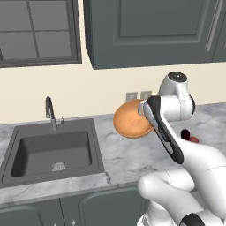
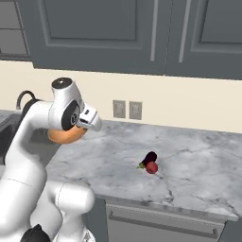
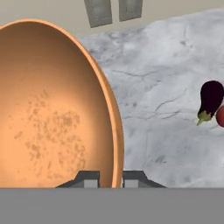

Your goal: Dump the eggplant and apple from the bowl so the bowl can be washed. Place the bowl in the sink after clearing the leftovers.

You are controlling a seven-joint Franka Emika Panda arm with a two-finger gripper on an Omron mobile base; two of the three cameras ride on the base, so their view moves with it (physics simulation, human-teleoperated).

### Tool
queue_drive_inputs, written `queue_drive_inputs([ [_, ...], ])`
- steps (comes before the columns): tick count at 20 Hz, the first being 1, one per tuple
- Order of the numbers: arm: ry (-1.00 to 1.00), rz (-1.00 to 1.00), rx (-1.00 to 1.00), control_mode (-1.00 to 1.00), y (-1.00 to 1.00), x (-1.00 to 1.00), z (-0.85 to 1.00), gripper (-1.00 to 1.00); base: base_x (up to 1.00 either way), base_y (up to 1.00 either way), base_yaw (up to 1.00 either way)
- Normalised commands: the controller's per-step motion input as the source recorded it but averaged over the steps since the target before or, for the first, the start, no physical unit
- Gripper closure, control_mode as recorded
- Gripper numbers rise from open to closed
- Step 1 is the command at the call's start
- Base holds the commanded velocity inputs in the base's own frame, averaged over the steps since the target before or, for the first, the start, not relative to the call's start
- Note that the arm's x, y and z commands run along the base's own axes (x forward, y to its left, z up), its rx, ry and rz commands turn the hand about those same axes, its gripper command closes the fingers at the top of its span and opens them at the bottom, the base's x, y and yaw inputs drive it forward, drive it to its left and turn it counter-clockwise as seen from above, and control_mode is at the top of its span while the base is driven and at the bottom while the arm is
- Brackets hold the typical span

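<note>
- Gripper pinches the bowl's rim, holding it tipped above the marble counter.
- Sink sits open to the left.
- Eggplant and apple touch, right of the bowl.

From my station, the bowl at the left of the hand view reads as smooth, matt orange-tan ware, its inside mottled with darker speckles. I see the counter as polished grey-veined marble. At the right edge, the eggplant shows a glossy purple-black skin, the apple a shiny red one. In the lower left of the left base view, the sink looks matt dark grey around a bright metal drain
</note>
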Motion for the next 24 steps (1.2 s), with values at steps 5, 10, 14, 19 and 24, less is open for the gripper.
queue_drive_inputs([
  [5, 0.02, 0.33, 0.58, -1.00, 1.00, 0.17, -0.21, 1.00, 0.00, 0.00, 0.00],
  [10, 0.03, 0.06, 0.15, -1.00, 0.96, 0.17, -0.21, 1.00, 0.00, 0.00, 0.00],
  [14, 0.21, 0.00, 0.00, -1.00, 0.89, 0.30, -0.08, 1.00, 0.00, 0.00, 0.00],
  [19, 0.07, 0.03, 0.00, -1.00, 0.45, 0.00, -0.07, 1.00, 0.00, 0.00, 0.00],
  [24, 0.01, 0.00, 0.00, -1.00, 0.47, -0.07, -0.47, 1.00, 0.00, 0.00, 0.00],
])
